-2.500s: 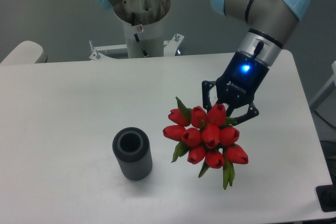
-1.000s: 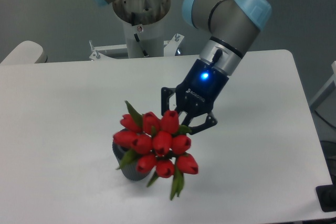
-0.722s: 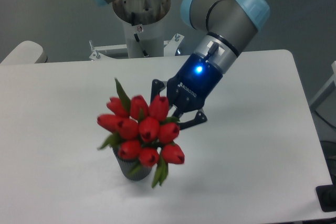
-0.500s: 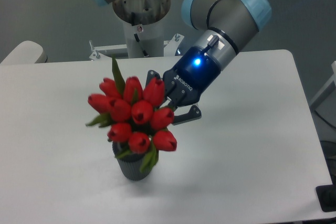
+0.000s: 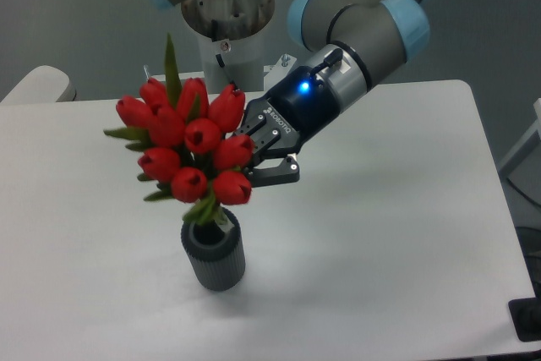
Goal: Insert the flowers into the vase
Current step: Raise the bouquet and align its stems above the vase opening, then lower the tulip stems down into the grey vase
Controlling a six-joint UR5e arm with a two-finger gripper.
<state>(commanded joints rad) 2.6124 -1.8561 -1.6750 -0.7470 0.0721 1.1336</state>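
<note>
Gripper: I see my gripper (image 5: 250, 151) clenched on the flowers, its fingers reaching in behind the buds from the right.
Flowers: the flowers (image 5: 188, 142) hang above the vase, bunch tilted up-left, pale stems pointing down to the vase's hole.
Vase: the vase (image 5: 213, 252) stands upright on the white table (image 5: 406, 234), directly below the bunch.
Stem ends: I cannot tell how deep they sit inside.

Red tulip bunch (image 5: 188, 145) leaning up-left above the ribbed dark grey vase (image 5: 213, 254), stems reaching its rim hole, vase standing upright
</note>
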